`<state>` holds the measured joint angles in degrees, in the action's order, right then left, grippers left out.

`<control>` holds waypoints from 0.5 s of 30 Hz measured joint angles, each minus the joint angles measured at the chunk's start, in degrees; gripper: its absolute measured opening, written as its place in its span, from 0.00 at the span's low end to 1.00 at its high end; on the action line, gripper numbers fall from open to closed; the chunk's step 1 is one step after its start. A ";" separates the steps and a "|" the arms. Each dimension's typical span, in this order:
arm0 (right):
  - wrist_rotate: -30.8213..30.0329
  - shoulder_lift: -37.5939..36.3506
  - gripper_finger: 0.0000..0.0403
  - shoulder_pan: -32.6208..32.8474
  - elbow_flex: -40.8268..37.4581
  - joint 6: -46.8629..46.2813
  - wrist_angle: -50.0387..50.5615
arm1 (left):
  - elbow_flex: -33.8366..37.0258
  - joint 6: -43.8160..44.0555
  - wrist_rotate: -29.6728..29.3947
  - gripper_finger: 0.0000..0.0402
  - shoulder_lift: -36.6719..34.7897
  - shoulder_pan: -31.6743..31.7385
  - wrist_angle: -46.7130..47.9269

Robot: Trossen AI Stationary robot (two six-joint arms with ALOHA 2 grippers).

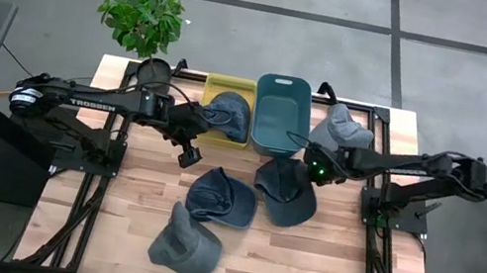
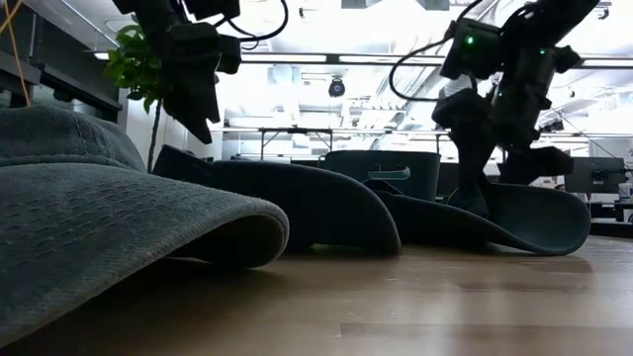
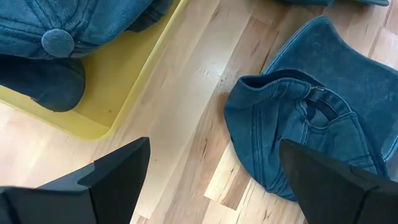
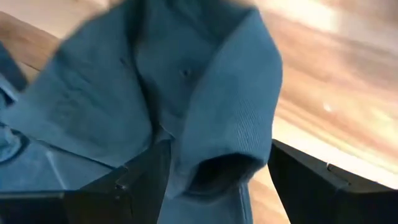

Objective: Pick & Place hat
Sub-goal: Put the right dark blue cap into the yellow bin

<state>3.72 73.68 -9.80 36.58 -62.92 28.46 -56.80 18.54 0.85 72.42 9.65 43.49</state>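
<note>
- Two dark arms reach over a wooden table (image 1: pixel 320 271) scattered with blue denim hats.
- Right gripper (image 1: pixel 311 165) sits low at the rear edge of a dark blue hat (image 1: pixel 286 192); in the right wrist view its fingers (image 4: pixel 140 177) stand moderately apart with a fold of that hat's (image 4: pixel 186 106) cloth bunched between them, though whether they press on it cannot be told.
- Behind this gripper stands a teal bin (image 1: pixel 280 113), and a grey-blue hat (image 1: pixel 340 129) lies just beside the bin.
- Left gripper (image 1: pixel 188 155) hovers with its fingers (image 3: pixel 112 180) spread wide and holding nothing.
- Just behind the left gripper is a yellow bin (image 1: pixel 217 87) with a blue hat (image 1: pixel 229 114) resting in it.
- Ahead of the left gripper lies another blue hat (image 1: pixel 223 196), and beyond that a grey hat (image 1: pixel 185 242) near the table's front.
- A potted plant (image 1: pixel 142 16) stands at the back corner, behind the left arm.
</note>
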 joint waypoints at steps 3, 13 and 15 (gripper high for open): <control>1.13 1.15 0.63 0.07 0.00 -0.19 0.03 | 0.00 0.21 0.02 0.88 0.00 0.00 -0.01; 1.59 0.86 0.45 0.02 0.00 -0.17 0.48 | 0.00 0.23 0.02 0.88 0.00 0.00 -0.03; 1.93 0.86 0.39 0.04 0.00 -0.14 0.95 | 0.00 0.23 0.02 0.88 0.00 0.00 -0.03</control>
<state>5.65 74.54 -9.76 36.58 -63.07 29.41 -56.80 18.76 0.86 72.42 9.65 43.46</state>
